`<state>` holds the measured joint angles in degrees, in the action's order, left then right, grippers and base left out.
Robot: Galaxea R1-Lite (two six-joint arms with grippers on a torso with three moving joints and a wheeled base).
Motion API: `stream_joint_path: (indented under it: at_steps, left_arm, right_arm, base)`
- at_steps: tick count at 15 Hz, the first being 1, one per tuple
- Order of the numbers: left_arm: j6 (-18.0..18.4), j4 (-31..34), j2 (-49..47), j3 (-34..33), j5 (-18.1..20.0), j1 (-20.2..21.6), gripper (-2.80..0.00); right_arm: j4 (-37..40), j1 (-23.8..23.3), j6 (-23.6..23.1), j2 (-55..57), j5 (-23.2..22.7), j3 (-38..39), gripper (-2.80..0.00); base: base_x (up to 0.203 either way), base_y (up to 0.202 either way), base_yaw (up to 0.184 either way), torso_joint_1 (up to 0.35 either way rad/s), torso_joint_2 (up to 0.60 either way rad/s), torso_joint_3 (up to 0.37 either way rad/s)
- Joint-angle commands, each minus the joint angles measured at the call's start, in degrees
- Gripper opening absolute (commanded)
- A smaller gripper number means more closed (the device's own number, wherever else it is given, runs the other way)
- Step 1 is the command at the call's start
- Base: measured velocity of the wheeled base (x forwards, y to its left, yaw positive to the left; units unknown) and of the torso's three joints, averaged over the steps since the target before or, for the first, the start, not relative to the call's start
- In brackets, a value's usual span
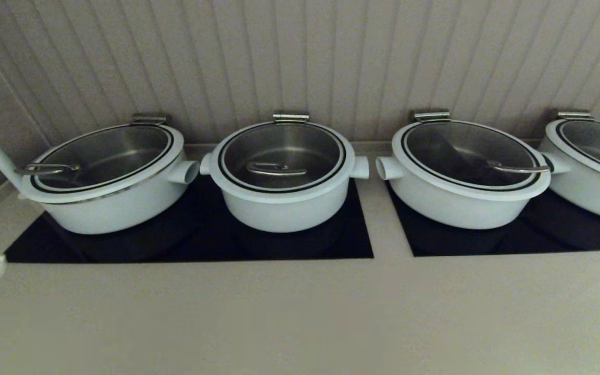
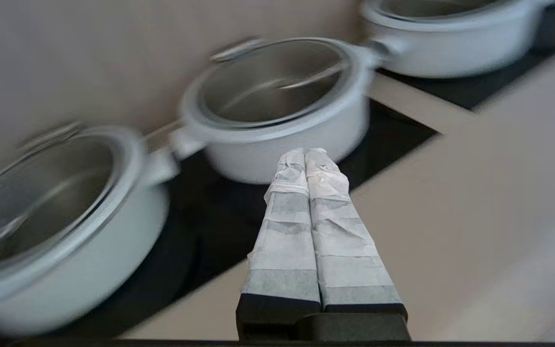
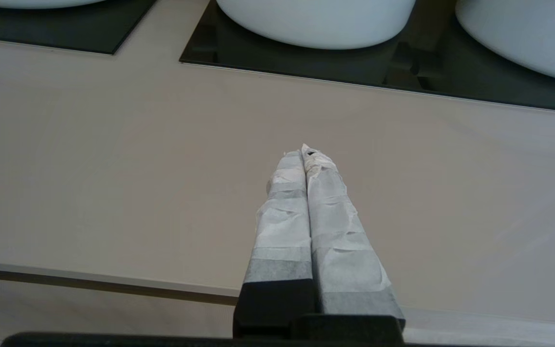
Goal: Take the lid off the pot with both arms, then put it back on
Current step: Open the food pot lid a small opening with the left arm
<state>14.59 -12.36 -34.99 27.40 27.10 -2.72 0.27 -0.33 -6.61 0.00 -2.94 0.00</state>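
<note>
The left gripper [image 2: 305,153] has its 2 tape-wrapped fingers pressed together, holding nothing. It hangs over the counter's front strip, pointing toward the 2 pots at the robot's left; only its pale tip shows at the left edge of the head view. The right gripper [image 3: 302,150] is likewise closed flat and empty, hovering above bare beige counter [image 1: 300,312], well apart from any pot and outside the head view.

Judged from this, the task has not started: no lid is touched, and the approach, lift and replacement all remain.

Beyond the grippers, 4 white pots stand in a row on 2 black cooktop panels [image 1: 362,239], 2 per panel. The task does not say which one is meant; the centre pot [image 1: 284,208] is the likely target. Its glass lid [image 1: 282,156] sits seated, with a metal handle [image 1: 276,169] on top and a hinge-like clip at the rear. Through each glass lid the steel interior appears empty.
</note>
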Motion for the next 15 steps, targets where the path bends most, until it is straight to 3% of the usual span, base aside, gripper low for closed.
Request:
stream_joint_path:
  at_steps: [1, 4, 7, 11, 15]
  left_arm:
    - [2.07, -0.64, -8.9, 1.36, 3.3, -0.14, -2.8]
    - [6.67, -0.73, -14.41, 2.09, 3.9, -0.18, -2.8]
    - [14.47, -1.03, -21.74, 3.66, 3.92, -0.99, -2.8]
    - [19.98, -2.24, -31.0, 7.92, 3.68, -2.55, -2.8]
    - [28.15, -2.34, -36.71, 10.61, 3.33, -4.51, -2.8]
  right_arm:
    - [0.0, -0.02, -0.07, 0.0, -0.05, 0.0, -2.8]
    - [0.0, -0.02, -0.07, 0.07, -0.05, 0.0, -2.8]
    - [0.0, -0.02, -0.07, 0.09, -0.05, 0.0, -2.8]
    - [0.0, -0.02, -0.07, 0.05, -0.05, 0.0, -2.8]
    - [0.0, -0.02, -0.07, 0.03, -0.05, 0.0, -2.8]
  base:
    - [0.0, 0.0, 0.0, 0.0, 0.0, 0.0]
    - [0.0, 0.0, 0.0, 0.0, 0.0, 0.0]
    - [0.0, 0.0, 0.0, 0.0, 0.0, 0.0]
    - [0.0, 0.0, 0.0, 0.0, 0.0, 0.0]
    - [0.0, 0.0, 0.0, 0.0, 0.0, 0.0]
